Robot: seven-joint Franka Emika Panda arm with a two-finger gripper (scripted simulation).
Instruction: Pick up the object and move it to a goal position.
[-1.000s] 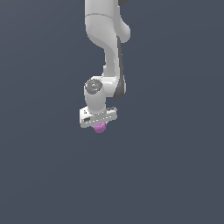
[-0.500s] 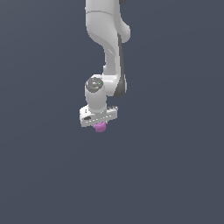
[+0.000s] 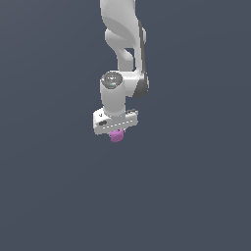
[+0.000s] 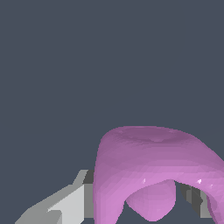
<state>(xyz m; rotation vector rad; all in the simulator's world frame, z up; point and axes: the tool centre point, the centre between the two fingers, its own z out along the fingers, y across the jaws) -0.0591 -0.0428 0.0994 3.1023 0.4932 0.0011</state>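
A: Starting with the exterior view: the white arm [image 3: 122,44] comes down from the top edge, and the gripper [image 3: 116,133] points straight down against a plain grey-blue ground [image 3: 49,196].

B: And the object [image 3: 116,137]?

A: A small pink-purple lump pokes out just below the gripper's white body. The fingers themselves are too small to make out here; the lump sits right where they would be.

B: Wrist view, then.

A: The object [image 4: 148,162] fills the near part of the picture, rounded and smooth, with a lobe hanging under an arch. One grey finger [image 4: 65,205] presses against one side of it, and a darker bit of the other finger [image 4: 194,197] shows at the opposite side. So the fingers are closed partway, clamped on the lump between them.

B: Anything behind it?

A: Only the same flat grey-blue ground [image 4: 87,65].
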